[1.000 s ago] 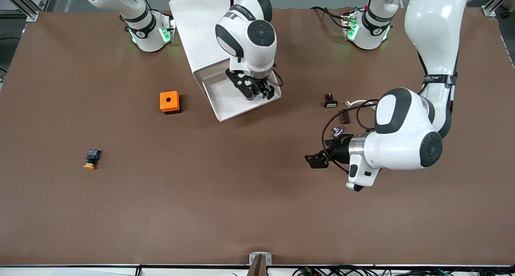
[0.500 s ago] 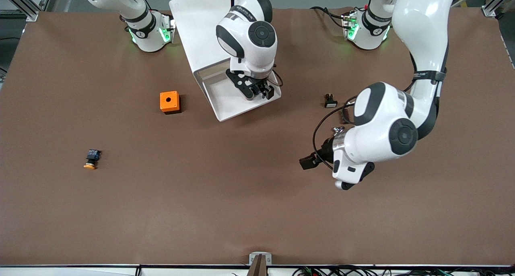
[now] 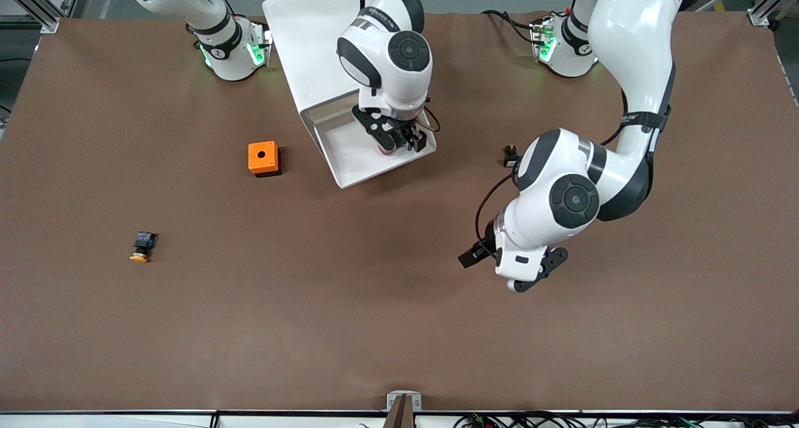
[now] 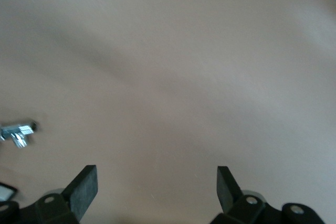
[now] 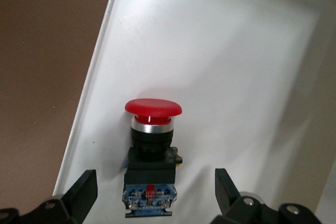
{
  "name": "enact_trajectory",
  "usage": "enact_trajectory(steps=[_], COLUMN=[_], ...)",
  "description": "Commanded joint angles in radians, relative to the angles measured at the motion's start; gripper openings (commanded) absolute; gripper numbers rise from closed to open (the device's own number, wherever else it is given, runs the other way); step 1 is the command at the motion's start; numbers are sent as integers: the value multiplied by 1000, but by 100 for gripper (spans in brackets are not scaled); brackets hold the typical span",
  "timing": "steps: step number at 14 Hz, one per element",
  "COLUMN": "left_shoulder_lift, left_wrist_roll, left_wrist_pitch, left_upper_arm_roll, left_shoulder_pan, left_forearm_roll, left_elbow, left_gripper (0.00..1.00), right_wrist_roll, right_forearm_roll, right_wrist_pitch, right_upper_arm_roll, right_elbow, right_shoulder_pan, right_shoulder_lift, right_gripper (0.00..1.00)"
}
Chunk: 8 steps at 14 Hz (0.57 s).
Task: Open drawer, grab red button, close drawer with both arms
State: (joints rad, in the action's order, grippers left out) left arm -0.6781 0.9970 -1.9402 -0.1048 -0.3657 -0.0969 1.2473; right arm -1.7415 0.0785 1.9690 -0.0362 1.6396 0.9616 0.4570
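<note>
While right gripper (image 3: 399, 142) straddles button (image 5: 152, 145), no label reads clearly

On my glossy white jointed arms (image 3: 630, 35) black bands carry white lettering, too small for me to read. Each white base (image 3: 228, 50) bears a small dark mark, not legible either.

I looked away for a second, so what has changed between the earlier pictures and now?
The left gripper, open and empty, swung over bare table toward the right arm's end; its arm now hides the small parts beside it. The right gripper stayed over the open drawer, fingers open either side of the button, not yet gripping. The orange box and yellow-capped button kept their places.
</note>
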Motion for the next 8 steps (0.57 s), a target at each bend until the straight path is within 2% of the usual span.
enact_trajectory(steps=[1, 3, 4, 6, 8], left_shoulder_lift=[0, 0, 0, 2, 0], left_wrist_roll=[11, 11, 11, 11, 12], left_wrist_pitch=[-13, -13, -13, -13, -13], left_upper_arm_roll=[4, 4, 4, 2, 2], left_shoulder_pan=[-22, -39, -44, -53, -53], left_forearm_roll=[35, 36, 36, 36, 36], left_elbow=[12, 14, 14, 14, 14], left_gripper=[100, 100, 100, 100, 100], right_wrist_roll=[-7, -7, -6, -15, -13], right_forearm_roll=[-5, -6, -8, -5, -5], right_wrist_pitch=[-5, -4, -4, -5, -5], right_upper_arm_roll=[-10, -10, -10, -10, -10], right_elbow=[3, 3, 3, 2, 0], right_shoulder_pan=[14, 14, 14, 12, 9], right_shoulder_lift=[-1, -1, -3, -3, -4], right_gripper=[43, 42, 37, 0, 0])
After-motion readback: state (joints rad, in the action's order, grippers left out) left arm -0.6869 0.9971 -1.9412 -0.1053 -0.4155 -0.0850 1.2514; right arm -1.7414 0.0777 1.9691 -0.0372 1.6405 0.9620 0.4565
